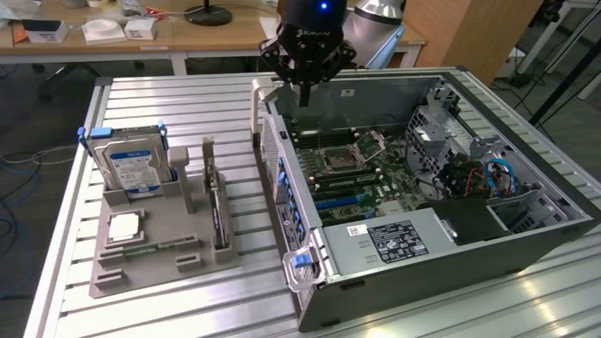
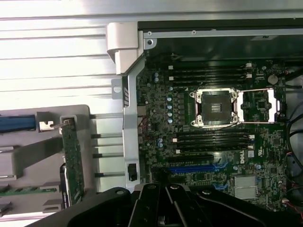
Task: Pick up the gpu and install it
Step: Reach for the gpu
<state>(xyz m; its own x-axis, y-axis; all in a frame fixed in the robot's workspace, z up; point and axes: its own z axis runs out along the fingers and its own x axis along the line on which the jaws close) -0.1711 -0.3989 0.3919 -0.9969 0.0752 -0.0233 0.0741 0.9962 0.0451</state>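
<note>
Black gripper [image 1: 305, 97] fingers are pressed shut with nothing held, above a far corner of the open case [image 1: 451, 274]. The gpu [image 1: 219, 211] is stood on edge in the grey tray [image 1: 150, 271], near the tabletop's [image 1: 141, 98] middle, beside the case.

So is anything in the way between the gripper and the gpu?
Nothing I can see. The gripper hangs shut above a corner of the computer case, and the gpu stands on edge in the grey holder beside it, open from above.
</note>
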